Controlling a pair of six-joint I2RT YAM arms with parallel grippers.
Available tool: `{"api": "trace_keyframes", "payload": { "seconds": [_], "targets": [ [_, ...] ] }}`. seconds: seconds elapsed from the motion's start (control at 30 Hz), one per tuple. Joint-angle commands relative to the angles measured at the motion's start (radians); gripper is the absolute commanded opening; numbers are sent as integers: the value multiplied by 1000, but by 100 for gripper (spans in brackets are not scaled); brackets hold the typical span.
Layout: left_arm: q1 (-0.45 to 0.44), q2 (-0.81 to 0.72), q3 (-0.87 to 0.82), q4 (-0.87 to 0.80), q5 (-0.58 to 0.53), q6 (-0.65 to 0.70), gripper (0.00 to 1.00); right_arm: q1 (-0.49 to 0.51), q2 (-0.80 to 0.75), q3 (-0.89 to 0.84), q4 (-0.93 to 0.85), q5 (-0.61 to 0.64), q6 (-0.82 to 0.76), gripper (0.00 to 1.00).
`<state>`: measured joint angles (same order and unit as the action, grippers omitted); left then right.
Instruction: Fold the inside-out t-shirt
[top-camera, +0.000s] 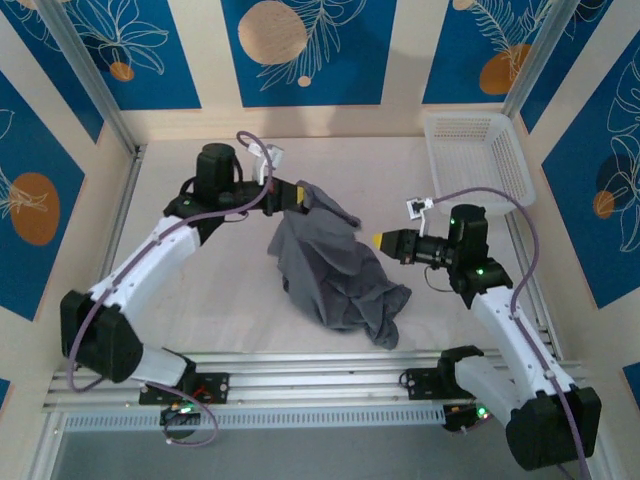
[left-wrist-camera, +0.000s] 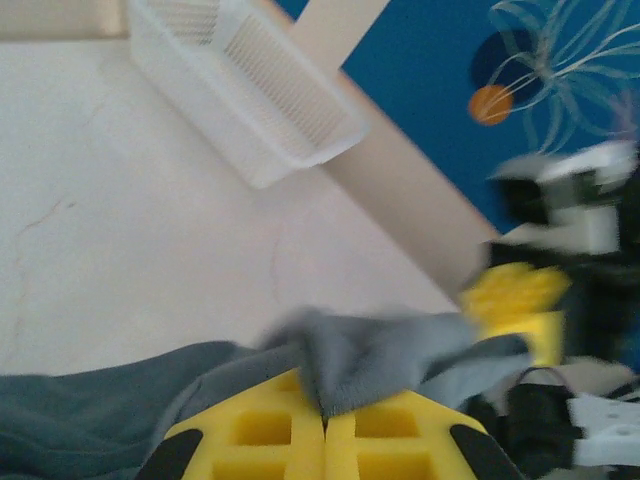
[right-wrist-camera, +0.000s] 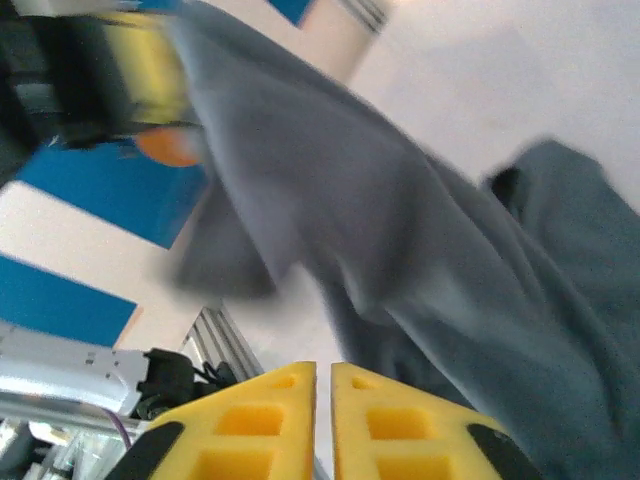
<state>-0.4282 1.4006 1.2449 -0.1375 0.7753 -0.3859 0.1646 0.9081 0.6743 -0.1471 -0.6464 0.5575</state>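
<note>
One dark grey t-shirt (top-camera: 335, 270) sits at the middle of the table (top-camera: 220, 300), between the two arms. It is bunched and wrinkled. Its far left corner is lifted up to the left gripper (top-camera: 303, 196), and the rest drapes down toward the near right, ending in a crumpled heap on the tabletop.

In the left wrist view, the left gripper (left-wrist-camera: 324, 405) has its two yellow fingers pressed together on a fold of the t-shirt (left-wrist-camera: 380, 355), and grey cloth bulges out just beyond the tips.

The right gripper (top-camera: 381, 241) points left at the shirt's right edge, just beside the cloth. The top view does not settle whether they touch. In its own wrist view, the right gripper (right-wrist-camera: 323, 378) has its two yellow fingers parted by a slim gap with nothing between them, and the t-shirt (right-wrist-camera: 400, 250) hangs across the view ahead of the tips.

One white slatted basket (top-camera: 480, 150) stands at the far right corner of the table, well apart from the shirt. The left wrist view shows the basket (left-wrist-camera: 290, 110) too, along with a blurred right gripper (left-wrist-camera: 515, 295) beyond the pinched cloth.
</note>
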Motion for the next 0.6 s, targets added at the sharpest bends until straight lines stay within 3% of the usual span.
{"api": "trace_keyframes", "payload": {
  "seconds": [0.0, 0.13, 0.27, 0.4, 0.5, 0.57],
  "targets": [
    [-9, -15, -3, -36, 94, -105, 0, 5, -20, 10, 11, 27, 44, 32],
    [-11, -20, 2, -83, 67, -124, 0, 128, -117, 81, -68, 233, 24, 44],
    [-17, -20, 19, -97, 41, -139, 0, 471, -162, 135, -69, 677, -160, 59],
    [-26, -11, 41, -113, 29, -162, 0, 745, -14, 237, -11, 1059, -518, 61],
    [-27, 1, 63, -159, 10, -172, 0, 816, 138, 279, 129, 1231, -746, 57],
    [-27, 2, 64, -165, 12, -181, 0, 814, 209, 276, 248, 1297, -852, 55]
  ]
}}
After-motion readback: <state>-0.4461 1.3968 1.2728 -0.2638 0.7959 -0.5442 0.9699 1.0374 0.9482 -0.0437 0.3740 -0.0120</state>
